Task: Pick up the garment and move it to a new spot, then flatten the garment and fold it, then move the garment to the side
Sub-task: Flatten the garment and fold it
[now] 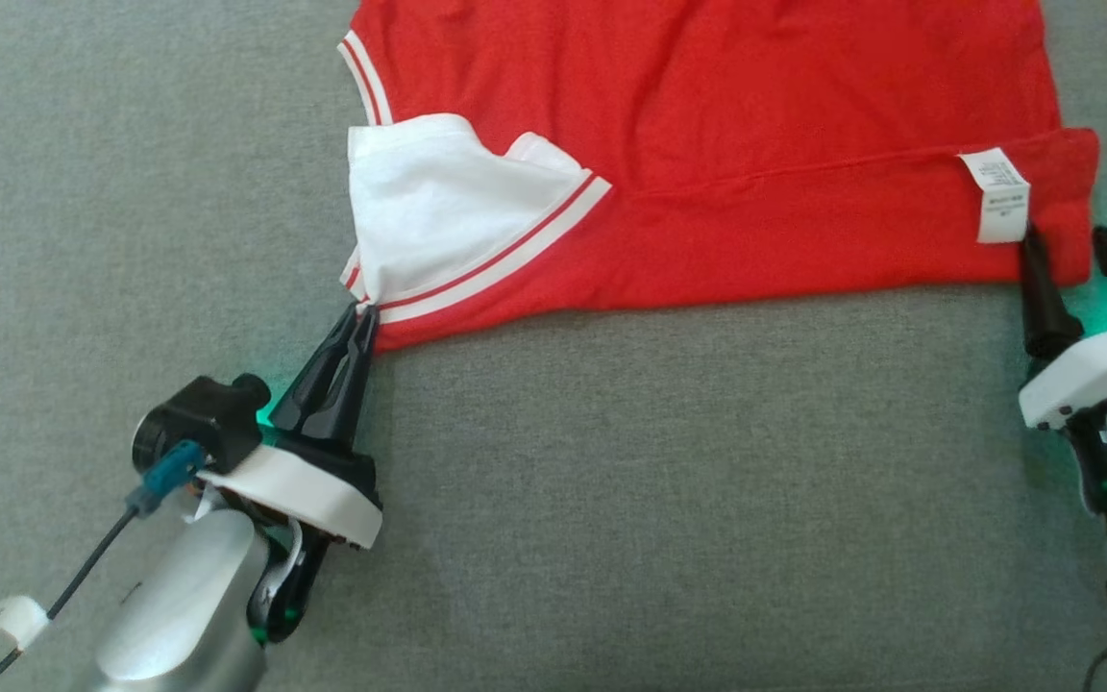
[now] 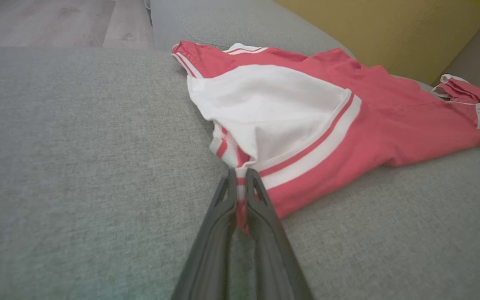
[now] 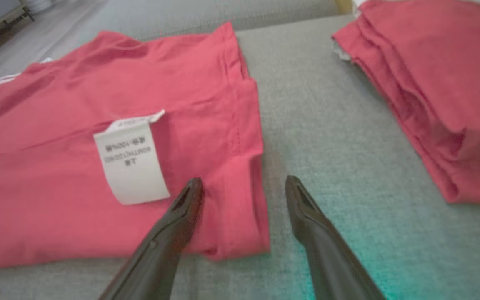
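1. Here's the red garment (image 1: 755, 96), spread across the upper half of the head view on the grey cushion (image 1: 611, 481). Its near edge runs left to right through the middle of the frame.
2. A white panel (image 1: 419, 211) edged with red-and-white stripes sits at the garment's left end, upper left of centre in the head view.
3. Left gripper (image 1: 362, 312), lower left of the head view: its tips are pressed together right on the garment's near left corner.
4. The left wrist view confirms it. A pinch of striped trim is squeezed between the two dark fingers (image 2: 223, 208), just below the frame's centre, so that's a firm hold on the cloth.
5. Over to the right gripper (image 1: 1070, 245), at the right edge of the head view: jaws spread wide, nothing in them.
6. In the right wrist view, one finger lies over the garment's corner, just beside the white label (image 3: 131, 160), and the other is over bare cushion past the hem. Whether either tip touches down, I cannot tell.
7. Upper right of the right wrist view: a folded red cloth (image 3: 431, 83), apart from the garment, with a strip of cushion between them.
8. In the left wrist view, a yellow backrest (image 2: 390, 29) fills the upper right corner and a wooden floor (image 2: 56, 21) shows at the upper left.
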You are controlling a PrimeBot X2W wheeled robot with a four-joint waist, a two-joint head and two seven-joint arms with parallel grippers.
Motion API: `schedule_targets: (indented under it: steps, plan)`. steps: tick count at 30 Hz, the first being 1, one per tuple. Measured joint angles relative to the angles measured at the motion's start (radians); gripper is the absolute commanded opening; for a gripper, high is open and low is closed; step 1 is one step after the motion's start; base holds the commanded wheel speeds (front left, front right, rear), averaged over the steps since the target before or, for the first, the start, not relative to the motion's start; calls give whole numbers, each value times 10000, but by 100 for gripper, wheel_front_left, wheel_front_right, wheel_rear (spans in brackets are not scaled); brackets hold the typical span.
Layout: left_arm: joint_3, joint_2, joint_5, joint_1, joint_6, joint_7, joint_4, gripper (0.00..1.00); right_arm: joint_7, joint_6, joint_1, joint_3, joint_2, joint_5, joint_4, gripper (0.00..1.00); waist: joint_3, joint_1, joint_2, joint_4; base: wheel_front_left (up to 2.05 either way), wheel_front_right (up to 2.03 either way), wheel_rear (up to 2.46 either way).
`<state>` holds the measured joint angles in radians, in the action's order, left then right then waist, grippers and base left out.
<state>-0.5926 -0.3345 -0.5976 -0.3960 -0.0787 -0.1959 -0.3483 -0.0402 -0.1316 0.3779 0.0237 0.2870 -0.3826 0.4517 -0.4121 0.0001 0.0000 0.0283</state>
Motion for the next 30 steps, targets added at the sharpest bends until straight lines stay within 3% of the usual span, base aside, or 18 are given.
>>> schedule_targets:
  steps: [9, 10, 11, 12, 19, 30]
  plan:
    - [-134, -56, -10, -2, 2, 10, 123, 0, -667, 0, -184, 468, -88, 48, -151, 100, -2, 0, 0, 177, 0, 0, 0]
    - [-134, -77, -36, 0, 6, 10, 127, 0, -675, 0, -314, 466, -125, 27, -267, 95, 3, 0, 0, 172, 0, 0, 0]
    - [-134, -96, -67, 1, 6, 10, 128, 0, -681, 0, -457, 454, -153, -27, -389, 38, 10, 0, 0, 161, 0, 0, 0]
    - [-134, -117, -104, 5, 6, 8, 138, 0, -706, 0, -571, 439, -167, -107, -499, 0, 21, 0, 0, 149, 0, 0, 0]
    - [-132, -362, -102, 195, 88, 12, 477, 0, -886, 0, -898, 224, -100, -426, -859, 0, 198, 0, 0, 69, 0, 0, 0]
    - [-150, -863, -393, 1090, 441, 518, 1829, 0, -1233, 0, -1738, 151, 523, -941, -1670, 0, 728, -1, 0, 98, 0, 0, 0]
